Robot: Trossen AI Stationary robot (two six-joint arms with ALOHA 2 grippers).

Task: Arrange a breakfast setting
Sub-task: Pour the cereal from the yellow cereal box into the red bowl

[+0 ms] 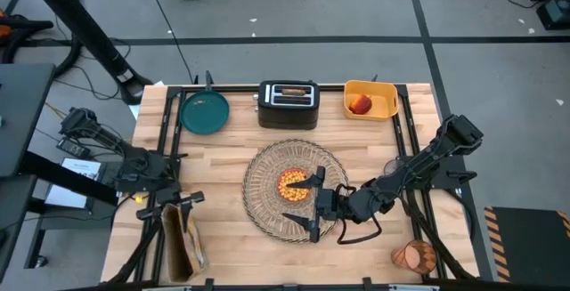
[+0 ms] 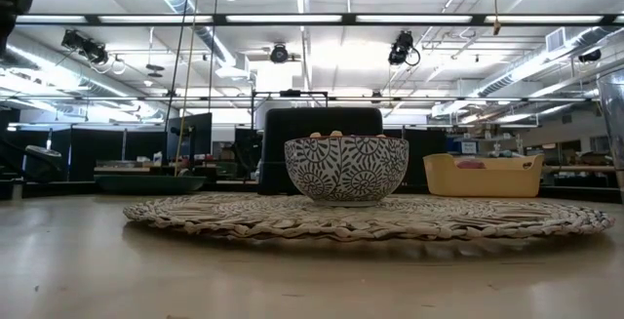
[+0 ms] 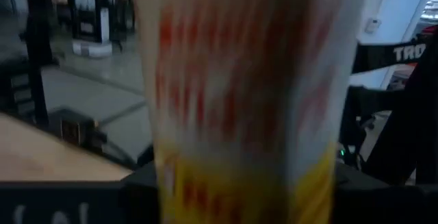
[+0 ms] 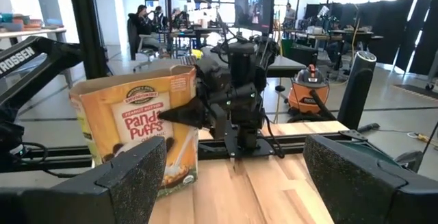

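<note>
The bowl (image 1: 295, 183) sits at the middle of the round straw mat (image 1: 294, 189), full of orange and yellow cereal. In the low view it is a rounded ceramic bowl with a dark fan pattern on white, and the mat under it is a flat coil of coarse woven straw. The right end effector (image 1: 315, 201) hovers high above the bowl and mat, toward the right arm's side, its two padded fingers spread wide with nothing between them. One finger reaches over the bowl, well clear of it.

The left end effector (image 1: 171, 204) is at the near left of the counter, at the top of the cereal box (image 1: 181, 238). The box fills the left wrist view, blurred. In the right wrist view it stands upright on the wood, printed cardboard with its top flaps open. Whether the left fingers are gripping it or have let go, I cannot tell.

The teal plate (image 1: 205, 112), glossy and round, lies at the far left of the counter, well apart from the mat and nearer the left arm. Likely the next move is to grip the cereal box. The toaster (image 1: 288, 104) stands behind the mat, a slice showing in a slot. A red fruit (image 1: 360, 105) rests in the yellow bin (image 1: 370, 99) at far right. The orange tumbler (image 1: 415, 256) lies tipped on its side at the near right, closest to the right arm. No spoon is visible.
</note>
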